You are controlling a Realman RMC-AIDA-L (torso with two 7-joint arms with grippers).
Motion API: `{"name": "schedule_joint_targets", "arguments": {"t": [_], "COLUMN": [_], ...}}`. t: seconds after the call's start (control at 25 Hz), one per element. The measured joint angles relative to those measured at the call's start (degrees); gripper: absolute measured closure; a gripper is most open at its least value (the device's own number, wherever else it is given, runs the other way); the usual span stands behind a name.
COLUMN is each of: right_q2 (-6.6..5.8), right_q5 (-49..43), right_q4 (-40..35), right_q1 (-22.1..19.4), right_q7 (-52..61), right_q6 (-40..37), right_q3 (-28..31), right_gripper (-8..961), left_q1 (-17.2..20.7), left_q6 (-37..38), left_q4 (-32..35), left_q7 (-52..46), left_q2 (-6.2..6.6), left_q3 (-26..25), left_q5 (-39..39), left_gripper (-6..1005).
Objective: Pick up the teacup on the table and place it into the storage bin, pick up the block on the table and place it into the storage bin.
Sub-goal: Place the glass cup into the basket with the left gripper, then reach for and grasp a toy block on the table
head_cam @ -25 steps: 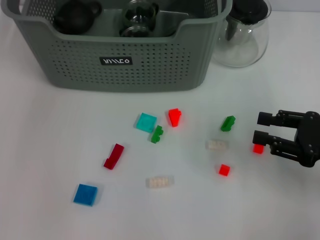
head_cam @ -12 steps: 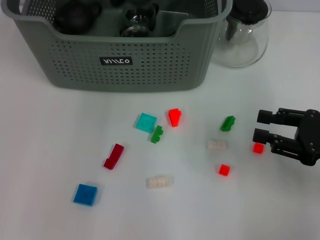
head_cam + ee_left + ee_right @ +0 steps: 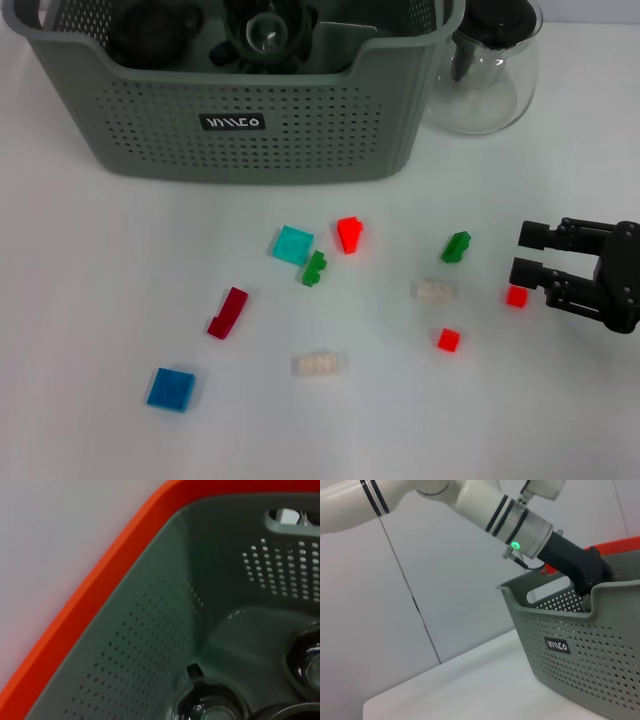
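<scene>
Storage bin [image 3: 240,120] at far left-centre of the table [image 3: 100,300], grey-green perforated, black label facing the robot; in the left wrist view its rim shows orange [image 3: 100,580]. Inside the bin: a dark rounded teapot-like vessel [image 3: 150,35] at its left, and beside it a teacup [image 3: 265,30], dark with a glassy round opening, seen from above. Left gripper reaches down into the bin, seen from the right wrist view as a black end on a white arm [image 3: 580,572]; its fingers are hidden behind the bin wall, can't tell if parted or closed, or if it grips the cup. Left wrist view shows only the bin's inner wall and dark glossy vessels [image 3: 210,707] on its floor.

Blocks loose on the table, left to right: blue flat square [image 3: 171,389] nearest the robot, dark red block [image 3: 228,312], teal square [image 3: 293,245] just beside a green block [image 3: 315,268], translucent white brick [image 3: 320,364], bright red block [image 3: 349,234], second white brick [image 3: 435,290], small red cube [image 3: 448,340], second green block [image 3: 456,246], small red block [image 3: 516,296]. None in the bin.

Clear glass teapot [image 3: 485,70] stands just right of the bin, black lid.

Right gripper [image 3: 528,255] at far right, well above the table, fingers spread apart, empty; contact of lower fingertip [image 3: 526,272] with the small red block unclear
</scene>
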Motion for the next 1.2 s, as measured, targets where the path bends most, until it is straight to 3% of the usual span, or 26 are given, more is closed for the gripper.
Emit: {"name": "schedule_joint_targets", "arguments": {"t": [0.32, 0.36, 0.8, 0.96, 1.04, 1.12, 1.2], "right_q2": [0.00, 0.00, 0.00, 0.00, 0.00, 0.00, -0.03], "right_q5": [0.0, 0.0, 0.0, 0.0, 0.0, 0.0, 0.0], "right_q4": [0.0, 0.0, 0.0, 0.0, 0.0, 0.0, 0.0], "right_q1": [-0.2, -0.2, -0.2, -0.2, -0.2, -0.2, -0.2], "right_q7": [0.1, 0.1, 0.1, 0.1, 0.1, 0.1, 0.1], "right_q6": [0.0, 0.0, -0.1, -0.1, -0.2, -0.2, -0.2], "right_q3": [0.0, 0.0, 0.0, 0.0, 0.0, 0.0, 0.0], "right_gripper": [418, 418, 419, 418, 419, 419, 419], "left_q1": [-0.7, -0.7, -0.4, 1.1, 2.3, 4.0, 6.8], "left_q6": [-2.4, -2.4, -1.9, 0.2, 3.5, 9.0, 17.9], "left_q4": [-2.1, -2.1, 0.1, 6.5, 11.5, 17.0, 20.7], "left_q7": [-0.3, -0.3, -2.5, -2.8, -2.3, -0.8, 2.1], "left_q2": [-0.20, -0.21, 0.01, -1.07, -1.75, -1.69, -0.42], "left_q3": [1.2, 1.2, -0.5, -5.4, -10.4, -16.8, -24.3], "left_q5": [-0.1, -0.1, -0.1, -1.4, -5.9, -14.3, -28.2], "left_gripper": [957, 849, 736, 716, 693, 658, 623]}}
